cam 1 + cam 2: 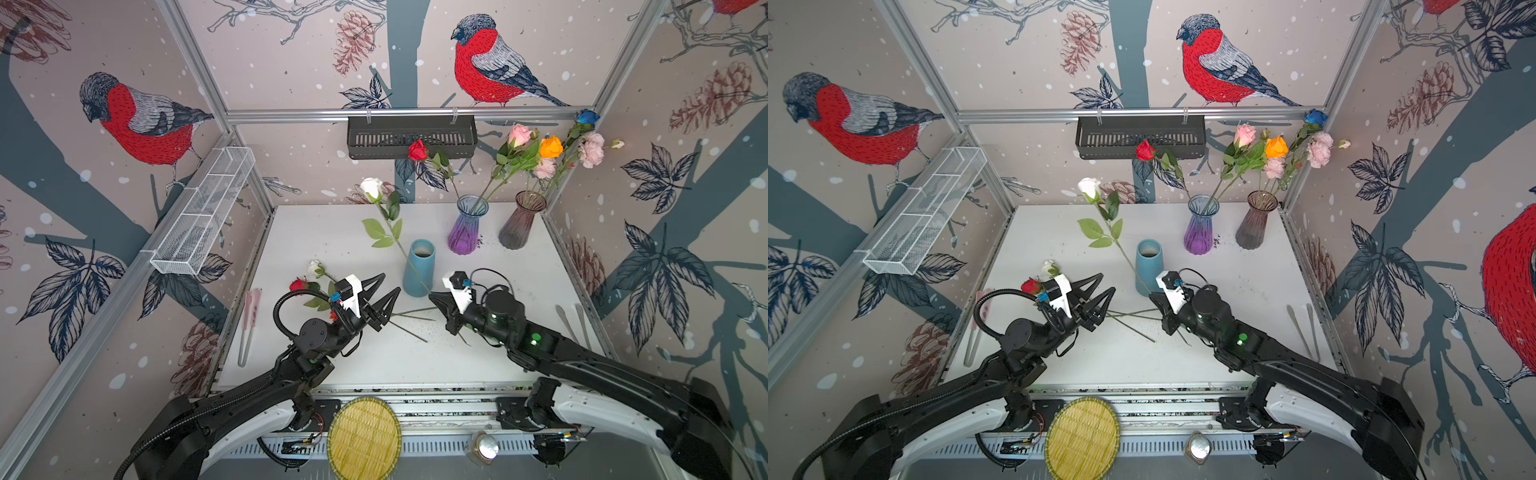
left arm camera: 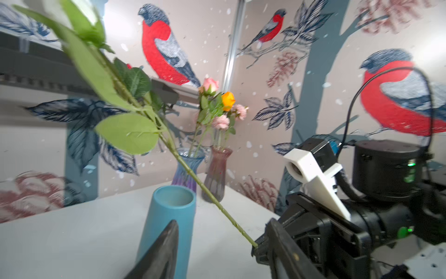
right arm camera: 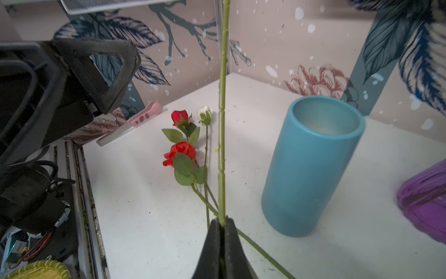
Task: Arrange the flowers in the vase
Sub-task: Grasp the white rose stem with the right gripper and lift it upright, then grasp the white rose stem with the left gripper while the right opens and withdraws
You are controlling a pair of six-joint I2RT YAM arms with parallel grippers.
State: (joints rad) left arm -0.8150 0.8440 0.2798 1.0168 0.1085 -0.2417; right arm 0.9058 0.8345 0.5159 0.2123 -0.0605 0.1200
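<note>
My right gripper (image 1: pixel 432 296) (image 3: pixel 222 221) is shut on the bottom end of a white rose's stem (image 3: pixel 222 120). The stem leans up and left, with its bloom (image 1: pixel 371 188) (image 1: pixel 1089 187) high over the table's back. Just behind that gripper stands an empty blue vase (image 1: pixel 419 268) (image 1: pixel 1149 266) (image 3: pixel 311 164). My left gripper (image 1: pixel 391 284) (image 2: pixel 224 232) is open and holds nothing, a little left of the held stem (image 2: pixel 193 178). Two red roses (image 3: pixel 179 149) and a white bud (image 3: pixel 205 113) lie on the table to the left. Other flowers stand in a purple vase (image 1: pixel 467 226) and a smoky vase (image 1: pixel 523 224).
A pink-handled tool (image 1: pixel 251 316) lies along the table's left edge and metal tongs (image 1: pixel 575 324) lie at the right edge. A white wire basket (image 1: pixel 208 208) hangs on the left wall and a black one (image 1: pixel 411 135) at the back. A yellow woven tray (image 1: pixel 363 438) sits in front.
</note>
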